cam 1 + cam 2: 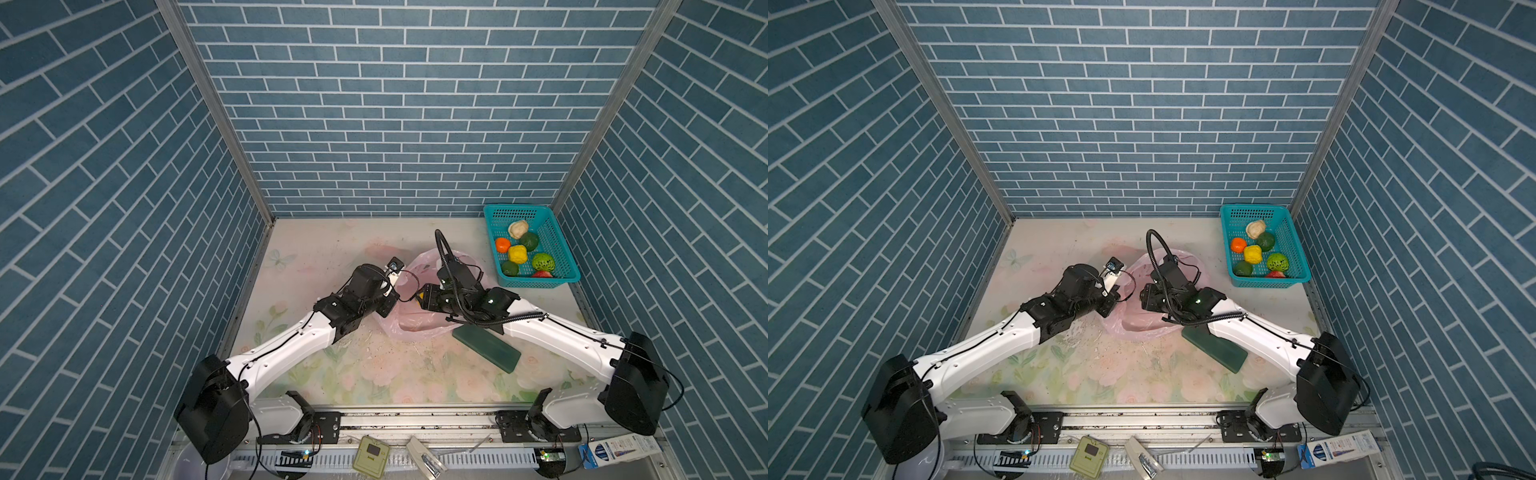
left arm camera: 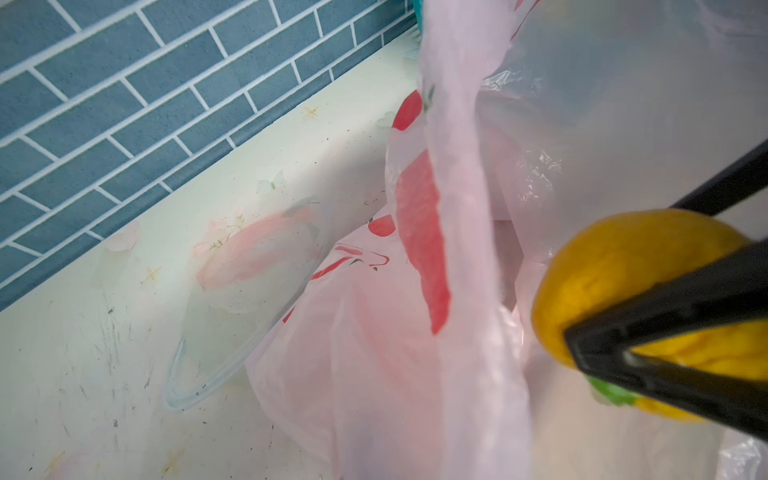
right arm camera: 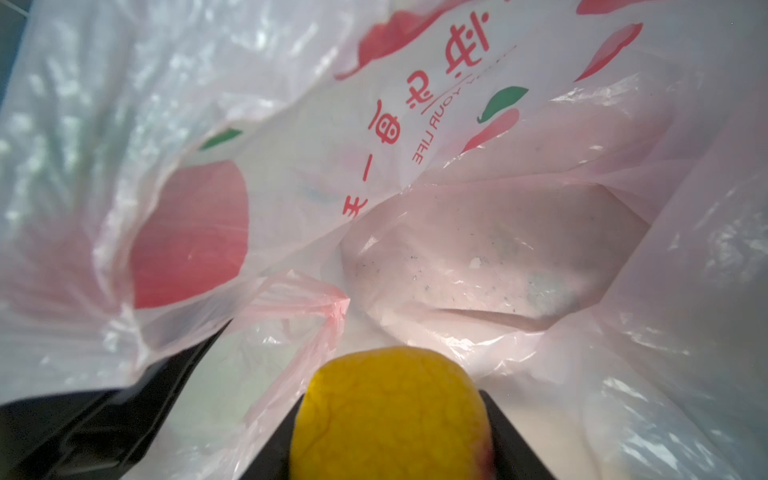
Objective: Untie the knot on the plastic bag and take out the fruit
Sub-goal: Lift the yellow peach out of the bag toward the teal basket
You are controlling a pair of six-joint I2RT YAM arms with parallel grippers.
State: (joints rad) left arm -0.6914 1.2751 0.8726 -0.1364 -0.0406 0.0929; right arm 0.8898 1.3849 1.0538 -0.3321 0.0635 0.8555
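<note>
On the counter (image 1: 374, 374) the plastic bag (image 1: 415, 328) lies open between both arms. The teal basket (image 1: 536, 284) stands well apart, farther back and to the right of the right hand (image 1: 420, 297). That hand grips a yellow fruit (image 3: 390, 419) inside the bag's mouth. The left hand (image 1: 395, 303) is closed, seemingly pinching the bag's rim.

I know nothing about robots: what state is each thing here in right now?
Thin pink plastic bag, untied, mouth open, crumpled.
Round yellow fruit, gripped at the bag's mouth.
Left gripper, jaws shut on the bag's handle.
Right gripper, jaws closed on the yellow fruit.
Teal perforated plastic basket, upright, holding seven fruits.
Flat dark green block, lying flat.
</note>
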